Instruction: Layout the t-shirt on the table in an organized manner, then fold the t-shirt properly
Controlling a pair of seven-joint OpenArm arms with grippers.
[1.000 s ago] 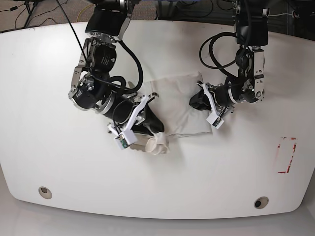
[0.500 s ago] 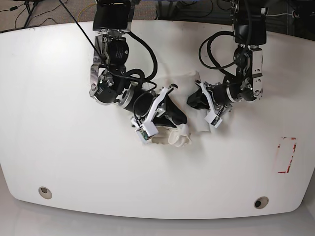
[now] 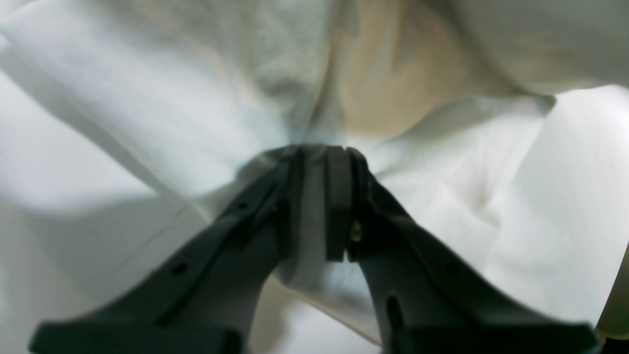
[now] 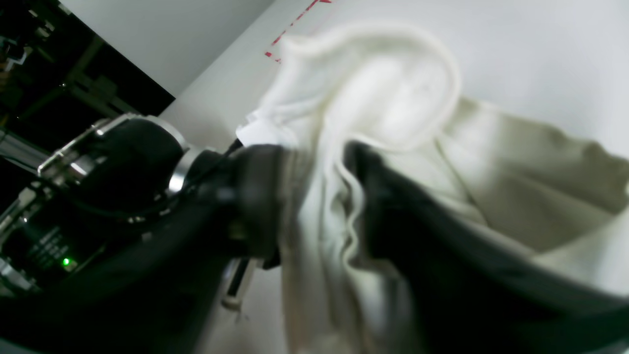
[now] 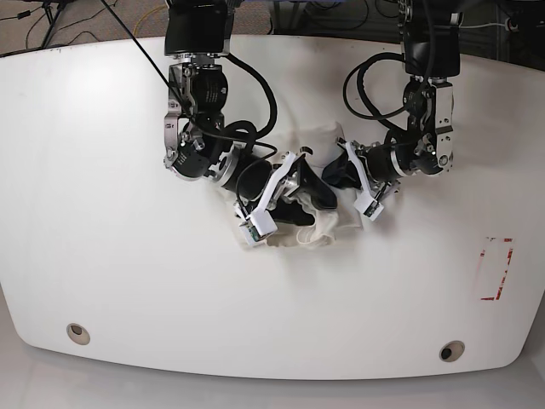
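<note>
The white t-shirt point(image 5: 319, 232) lies bunched in the middle of the table point(image 5: 102, 256), between my two grippers. In the left wrist view my left gripper point(image 3: 314, 155) is shut on a pinched fold of the t-shirt point(image 3: 172, 98); in the base view this left gripper point(image 5: 338, 175) is at the cloth's right side. My right gripper point(image 5: 298, 194) sits over the cloth's left part. In the right wrist view the right gripper point(image 4: 319, 196) is open, its dark fingers point(image 4: 265, 196) apart, and a loose fold of the t-shirt point(image 4: 393, 88) hangs between them. No print shows.
A red tape rectangle point(image 5: 496, 268) marks the table at the right, also seen as red tape point(image 4: 295, 29) in the right wrist view. Two round grommet holes point(image 5: 77, 332) point(image 5: 451, 350) sit near the front edge. Black cables loop above both arms.
My right arm swept rightward, carrying the shirt's left part over toward the left gripper and bunching the cloth. Its jaws have parted. The left arm barely moved.
</note>
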